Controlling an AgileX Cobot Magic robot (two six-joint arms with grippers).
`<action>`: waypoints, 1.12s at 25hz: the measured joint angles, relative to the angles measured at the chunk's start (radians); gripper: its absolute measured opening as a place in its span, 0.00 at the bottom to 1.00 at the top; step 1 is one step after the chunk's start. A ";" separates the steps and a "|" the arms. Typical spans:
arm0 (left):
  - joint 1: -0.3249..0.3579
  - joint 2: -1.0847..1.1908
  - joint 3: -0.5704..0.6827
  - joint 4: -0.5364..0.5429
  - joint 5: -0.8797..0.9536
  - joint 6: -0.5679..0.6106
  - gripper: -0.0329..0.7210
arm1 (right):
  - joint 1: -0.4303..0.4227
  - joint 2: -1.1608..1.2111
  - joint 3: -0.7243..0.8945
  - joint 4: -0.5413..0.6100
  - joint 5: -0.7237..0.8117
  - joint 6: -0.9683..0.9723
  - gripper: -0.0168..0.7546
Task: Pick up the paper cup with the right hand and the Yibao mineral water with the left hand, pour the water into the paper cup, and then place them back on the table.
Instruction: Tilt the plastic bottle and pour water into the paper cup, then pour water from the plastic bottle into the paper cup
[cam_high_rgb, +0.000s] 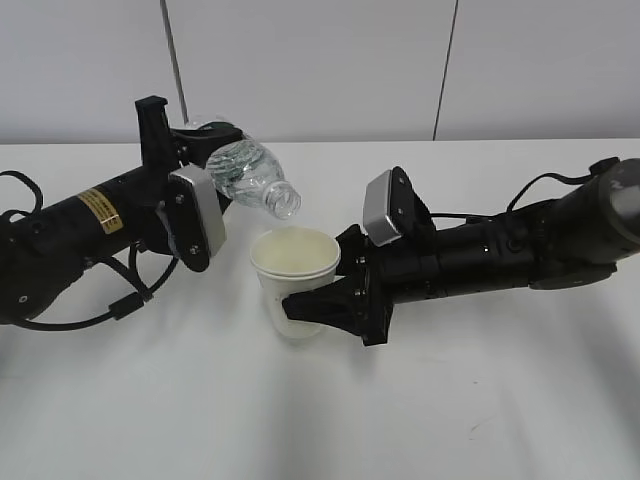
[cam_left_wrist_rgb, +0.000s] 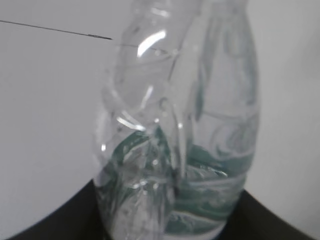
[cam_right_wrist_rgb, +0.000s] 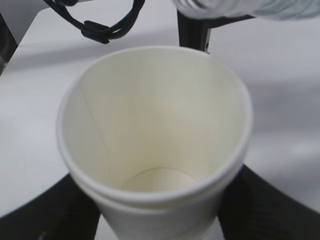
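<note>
Two arms meet above the table (cam_high_rgb: 470, 400). The left hand (cam_high_rgb: 205, 165) is clenched on the bottle (cam_high_rgb: 250, 175), whose long axis tilts down to the right, its open mouth just left of and above the cup (cam_high_rgb: 293, 275) rim. The right hand (cam_high_rgb: 320, 305) clamps the cup upright by its lower wall, lifted near mid-table. The right wrist view shows the cup bottom looking dry, so I judge pouring has barely begun; the mouth needs to come slightly further right over the opening.

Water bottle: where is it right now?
Exterior view, left of centre: the water bottle is tilted in the left hand, mouth just above the paper cup.
</note>
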 joint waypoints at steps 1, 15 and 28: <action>0.000 0.000 0.000 0.000 0.000 0.016 0.51 | 0.000 0.000 0.000 -0.005 0.008 0.002 0.67; 0.000 0.000 0.000 0.000 0.000 0.117 0.49 | 0.000 0.000 -0.007 -0.033 0.091 0.010 0.67; 0.000 0.000 -0.003 0.000 -0.001 0.119 0.49 | 0.000 0.000 -0.009 -0.117 0.078 0.012 0.67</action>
